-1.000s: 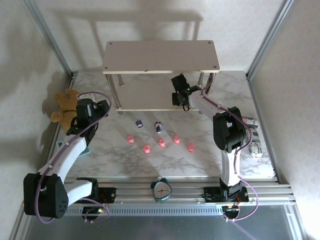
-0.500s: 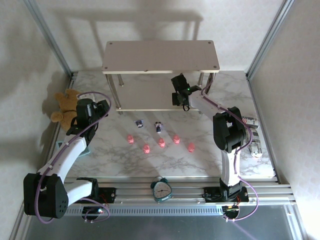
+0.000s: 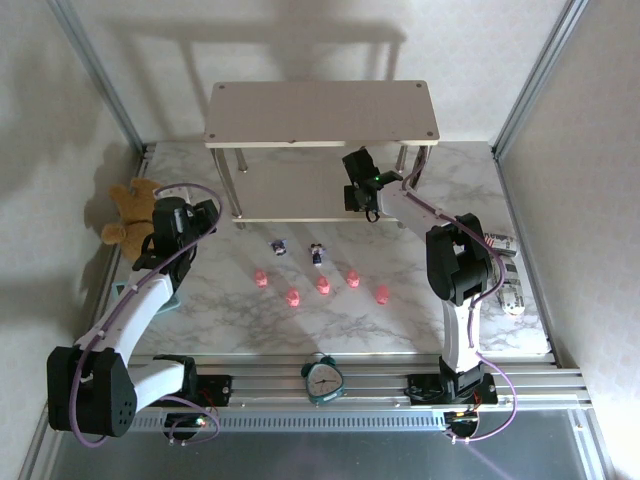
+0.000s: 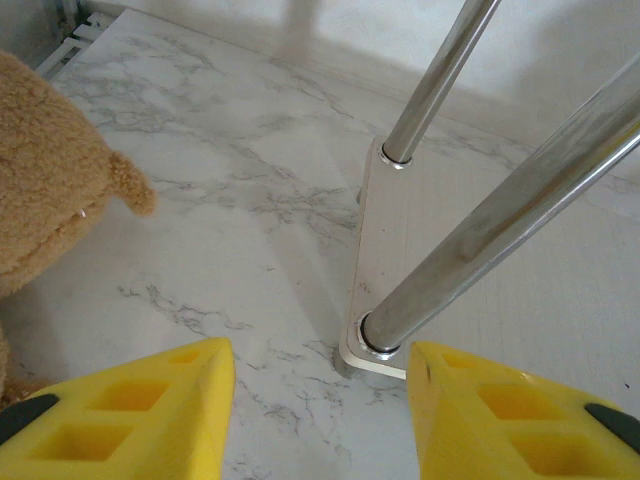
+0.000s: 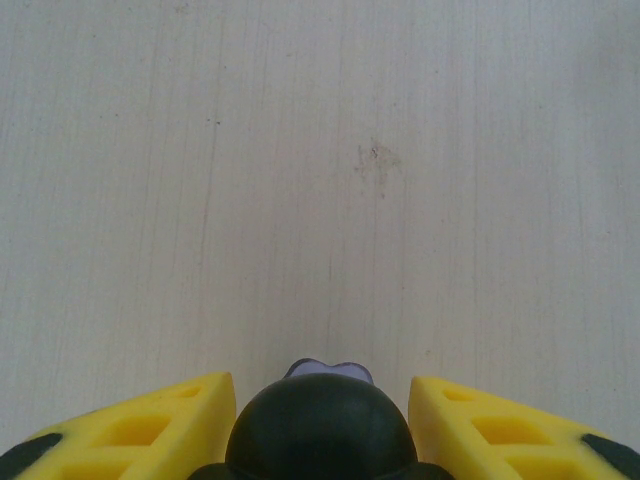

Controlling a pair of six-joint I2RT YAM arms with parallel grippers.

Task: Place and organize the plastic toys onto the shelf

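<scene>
The shelf [image 3: 320,112] stands at the back of the marble table. My right gripper [image 3: 361,204] reaches over its lower board [image 5: 320,150] and is shut on a dark purple-and-white figurine [image 5: 320,428], whose round dark head sits between the yellow fingers [image 5: 165,415]. Two more dark figurines [image 3: 279,246] [image 3: 316,253] and several pink pig toys [image 3: 322,285] lie on the table in front of the shelf. My left gripper [image 3: 205,215] [image 4: 320,400] is open and holds nothing, just before the shelf's front left leg [image 4: 480,225].
A brown teddy bear [image 3: 130,208] [image 4: 50,190] lies left of my left gripper. A teal alarm clock [image 3: 322,379] stands at the near edge between the arm bases. Small silver-white objects [image 3: 505,270] lie at the right edge, and a pale teal object [image 3: 170,300] sits under the left arm.
</scene>
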